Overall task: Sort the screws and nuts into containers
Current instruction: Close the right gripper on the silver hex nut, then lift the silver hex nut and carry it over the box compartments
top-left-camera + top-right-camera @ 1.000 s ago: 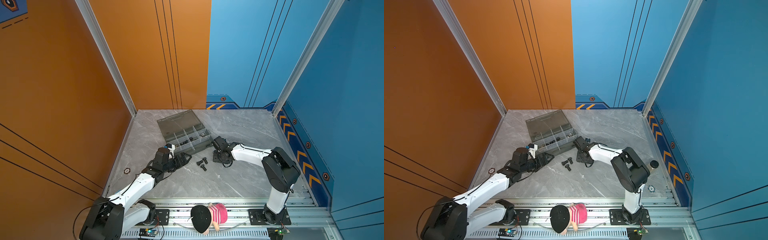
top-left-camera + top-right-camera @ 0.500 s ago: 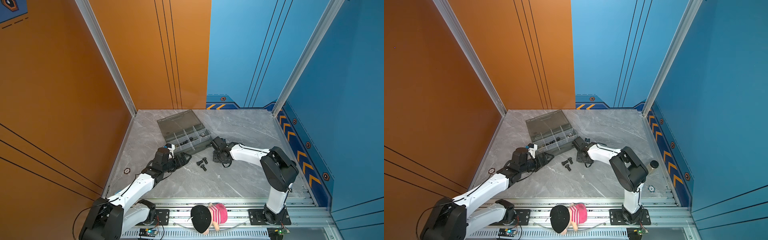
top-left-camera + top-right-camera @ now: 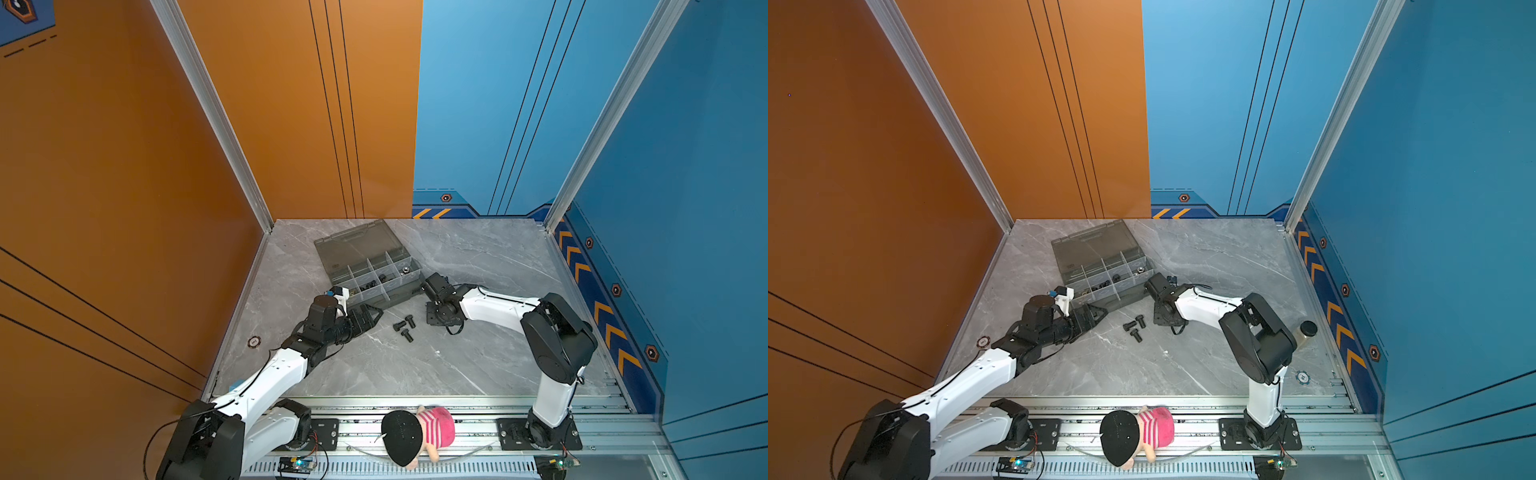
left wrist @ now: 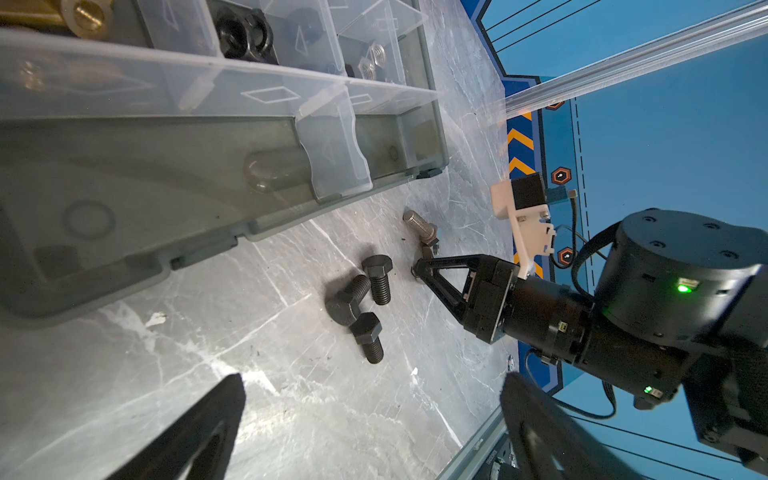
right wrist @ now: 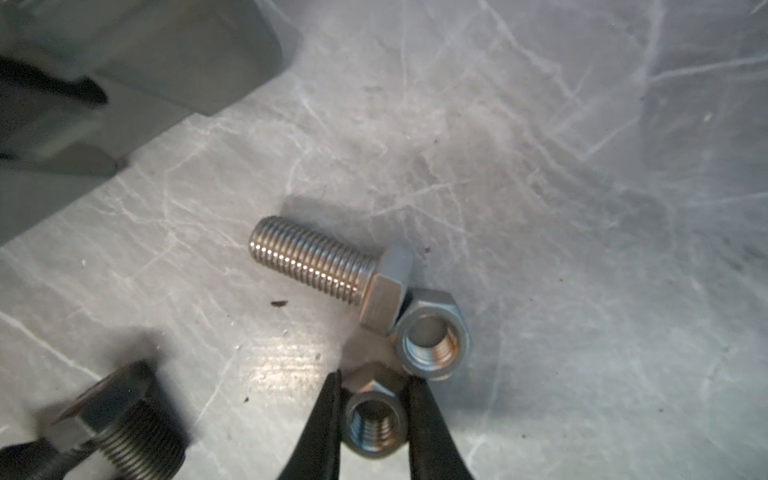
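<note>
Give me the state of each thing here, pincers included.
Organiser case: lid open.
Left pincer: open, empty.
Right pincer: shut on gripped nut.
Gripped nut: on the table, not yet lifted.
Silver bolt: lying on its side.
Loose nut: on table, touching silver bolt's head.
Black bolts: three, loose on table.

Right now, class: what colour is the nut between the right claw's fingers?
Silver. The nut in the right claw shows best in the right wrist view.
</note>
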Robot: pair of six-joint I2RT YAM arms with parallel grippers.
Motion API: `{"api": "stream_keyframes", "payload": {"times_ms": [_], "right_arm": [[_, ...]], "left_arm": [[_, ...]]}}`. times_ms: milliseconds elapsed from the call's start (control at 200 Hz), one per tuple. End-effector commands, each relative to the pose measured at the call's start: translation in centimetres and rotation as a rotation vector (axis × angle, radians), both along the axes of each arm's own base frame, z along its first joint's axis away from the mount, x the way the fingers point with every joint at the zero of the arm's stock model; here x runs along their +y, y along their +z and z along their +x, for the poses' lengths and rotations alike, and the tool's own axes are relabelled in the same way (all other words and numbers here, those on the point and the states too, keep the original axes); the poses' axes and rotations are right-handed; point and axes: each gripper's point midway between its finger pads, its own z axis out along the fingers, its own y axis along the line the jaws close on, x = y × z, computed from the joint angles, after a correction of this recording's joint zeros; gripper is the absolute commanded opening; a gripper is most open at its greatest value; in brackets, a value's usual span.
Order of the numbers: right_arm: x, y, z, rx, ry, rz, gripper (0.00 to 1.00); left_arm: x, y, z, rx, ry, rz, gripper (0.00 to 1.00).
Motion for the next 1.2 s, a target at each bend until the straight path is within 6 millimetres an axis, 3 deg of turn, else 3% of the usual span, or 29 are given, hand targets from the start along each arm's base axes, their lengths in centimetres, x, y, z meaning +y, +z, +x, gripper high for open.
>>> {"api": "stream_keyframes", "payload": {"times_ms": [0,205,491,676,761,781,886,911,1191], "right_arm": [[0.7,3.6,0.2,-0.055,0.086,0.015,0.0],[2.1,8.1,1.8,-0.145,0.186,0.069,0.0],[4.8,14.2,7.0,-0.286,0.306,0.072,0.0],[6.3,15.8,11.2,-0.351,0.322,0.067,0.0],[6.7,15.6,12.9,-0.367,0.316,0.068,0.0],[7.1,16.4,13.6,-0.388,0.313,0.079,0.0],[7.5,16.2,15.5,-0.4,0.301,0.092,0.0],[7.7,14.6,16.0,-0.376,0.3,0.083,0.0],[8.7,10.0,18.2,-0.304,0.274,0.127,0.0]], "left_arm": [[0.2,-0.3,-0.4,0.013,-0.002,-0.002,0.98],[0.1,-0.3,-0.3,0.012,-0.004,-0.005,0.98],[0.2,-0.3,-0.4,0.014,-0.002,-0.004,0.98],[0.2,0.0,-0.4,0.011,-0.003,-0.003,0.98],[0.2,0.0,-0.4,0.012,-0.004,-0.003,0.98],[0.2,0.0,-0.4,0.01,-0.003,-0.003,0.98],[0.3,-0.1,-0.5,0.013,-0.001,0.0,0.98],[0.3,-0.1,-0.5,0.014,0.001,0.001,0.98],[0.6,-0.1,-0.6,0.015,0.008,0.001,0.98]]}}
